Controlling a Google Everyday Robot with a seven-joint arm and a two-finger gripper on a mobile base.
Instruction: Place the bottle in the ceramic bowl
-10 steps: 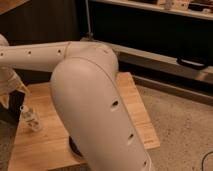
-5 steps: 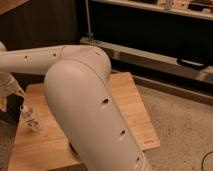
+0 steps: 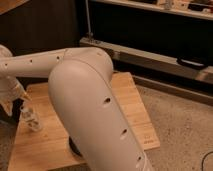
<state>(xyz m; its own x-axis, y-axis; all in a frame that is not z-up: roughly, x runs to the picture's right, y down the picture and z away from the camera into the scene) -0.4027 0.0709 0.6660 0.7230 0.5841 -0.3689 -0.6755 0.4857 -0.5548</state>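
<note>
1. The robot's big white arm (image 3: pixel 95 110) fills the middle of the scene. Its thick link slants from the upper centre down to the lower right, and a thinner forearm reaches out to the left edge.
2. Compared with a second ago, the forearm sits slightly lower on the left, and the thick link has shifted a touch to the left.
3. The gripper (image 3: pixel 14 99) hangs at the far left, over the left end of the wooden table (image 3: pixel 127 107). It looks a shade lower than it did a second ago. Whether it is open or closed I cannot tell from here.
4. The bottle (image 3: pixel 31 119) stands upright on the table near its left edge, just below and to the right of the gripper. Its cap is close to the gripper, but I cannot say whether they touch. It has not moved since the earlier moments.
5. The ceramic bowl (image 3: pixel 75 148) shows only as a dark sliver under the thick link, towards the front of the table. It is well apart from the bottle, and a little more of it shows than half a second ago.
6. The bottle is not in the bowl.
7. Behind the table runs a dark cabinet (image 3: pixel 150 30) with a metal rail (image 3: pixel 150 60) along its foot, and a speckled floor (image 3: pixel 185 130) lies to the right. All of this is unchanged.
</note>
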